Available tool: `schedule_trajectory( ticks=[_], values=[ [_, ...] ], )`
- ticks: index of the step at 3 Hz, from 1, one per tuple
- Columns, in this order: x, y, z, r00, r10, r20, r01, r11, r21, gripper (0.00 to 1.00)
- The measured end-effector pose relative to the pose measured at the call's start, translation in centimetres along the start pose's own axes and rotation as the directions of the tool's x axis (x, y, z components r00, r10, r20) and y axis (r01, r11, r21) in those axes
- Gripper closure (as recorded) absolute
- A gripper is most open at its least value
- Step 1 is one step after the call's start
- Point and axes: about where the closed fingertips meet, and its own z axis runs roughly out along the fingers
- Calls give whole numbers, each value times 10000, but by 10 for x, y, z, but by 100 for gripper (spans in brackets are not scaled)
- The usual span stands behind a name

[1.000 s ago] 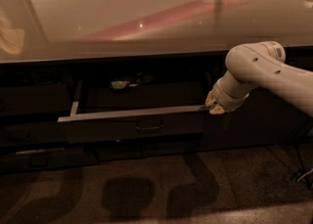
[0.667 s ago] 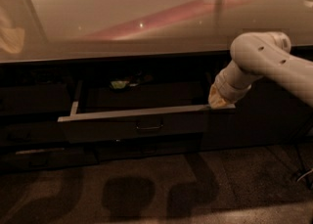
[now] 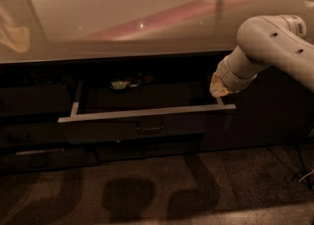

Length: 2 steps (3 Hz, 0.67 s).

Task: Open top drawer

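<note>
Dark grey top drawer (image 3: 128, 126) stands pulled out. Gripper (image 3: 220, 90) sits just above the drawer's right front corner; its grip state cannot be told.

My arm (image 3: 274, 42): thick, rounded white casing, smooth and tubular, with small dark round holes along its side and a ribbed grey band near its upper end. The wrist section is paler and tapers in steps. My gripper (image 3: 220, 90): tan-yellow tip at the arm's lower end, right of centre in the camera view.
</note>
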Motion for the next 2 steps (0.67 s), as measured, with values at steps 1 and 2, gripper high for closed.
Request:
schedule_trajectory(
  ticks=[1,2],
  values=[
    [-1,-2,5,9948,-134,1013,125,9999,94,100],
    [-6,-13,5,9455,-706,3177,581,9971,488,100]
  ],
)
